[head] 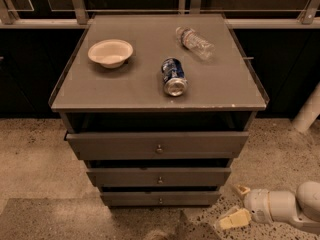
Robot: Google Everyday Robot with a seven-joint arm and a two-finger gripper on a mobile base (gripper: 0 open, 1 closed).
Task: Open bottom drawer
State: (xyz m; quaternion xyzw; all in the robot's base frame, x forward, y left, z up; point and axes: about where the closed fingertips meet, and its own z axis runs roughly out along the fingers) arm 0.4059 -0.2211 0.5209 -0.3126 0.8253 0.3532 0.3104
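- Claw [238,204] sits low on the right, just above the speckled floor [45,159], its tips pointing left at the cabinet.
- Its two pale fingers [234,219] are spread wide with nothing between them.
- Bottom drawer [130,199] is lowest in the stack, left of the claw and apart from it.
- Its small round knob [160,200] sits dead centre, untouched.
- Middle drawer [125,177] and top drawer [115,145] are stacked above, with dark gaps between the fronts.
- Up on the surface [125,86]: a white bowl [110,52] at left, a blue can [174,77] on its side in the centre, and a clear bottle [195,42] lying behind it.
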